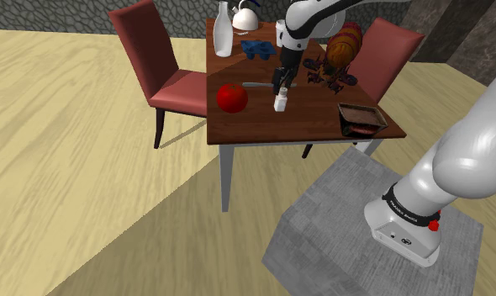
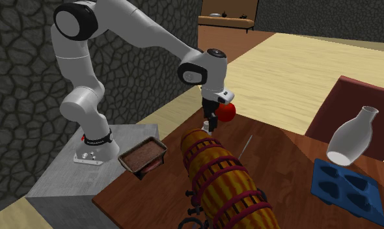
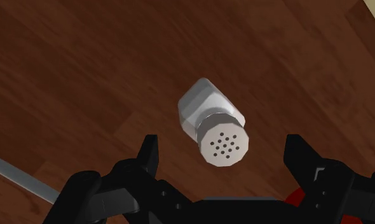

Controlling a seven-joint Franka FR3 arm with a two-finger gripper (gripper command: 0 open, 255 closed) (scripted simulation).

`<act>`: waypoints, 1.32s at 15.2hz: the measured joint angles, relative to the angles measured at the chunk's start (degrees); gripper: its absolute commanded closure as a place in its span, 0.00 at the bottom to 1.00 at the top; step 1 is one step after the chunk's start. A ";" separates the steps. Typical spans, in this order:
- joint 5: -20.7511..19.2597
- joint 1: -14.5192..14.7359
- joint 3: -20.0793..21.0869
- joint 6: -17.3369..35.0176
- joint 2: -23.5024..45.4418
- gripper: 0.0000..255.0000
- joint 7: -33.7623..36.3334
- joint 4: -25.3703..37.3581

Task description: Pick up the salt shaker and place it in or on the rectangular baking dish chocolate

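the gripper [image 1: 280, 89] is hanging straight over the salt shaker [image 1: 280, 103], with its two black fingers [image 3: 149, 154] spread wide and touching nothing. seen from the hand's own camera, the salt shaker [image 3: 213, 118] is standing on the brown table [image 3: 84, 76] just below the gripper [image 3: 223, 156], its round perforated cap facing up into the gap between the fingers, and there is clear space showing on both sides of the cap. so the shaker is not yet being held; it is resting on the table, lined up under the open hand. the baking dish [image 1: 349, 108], a dark rectangular pan with a brown filling, is sitting well apart from the gripper, out toward the table edge nearest the robot's stand, and nothing else is lying in it. a red apple [image 1: 232, 97] is sitting near the gripper on the side away from the dish, and a thin grey utensil [image 3: 14, 175] is lying on the table just beside one finger. judging from this, the task is only beginning: the approach is looking about done, while lowering around the shaker, closing on its body, lifting it, carrying it across to the dish and letting go are all remaining. the grip is probably needing to land below the cap, on the wider white body.
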 measured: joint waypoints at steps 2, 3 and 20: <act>0.01 -0.01 -0.01 0.11 0.02 0.00 -0.04 -0.08; 0.02 -0.01 -0.01 0.13 0.03 0.00 -0.04 -0.08; -0.44 0.00 -0.07 -2.53 -1.55 1.00 0.45 1.06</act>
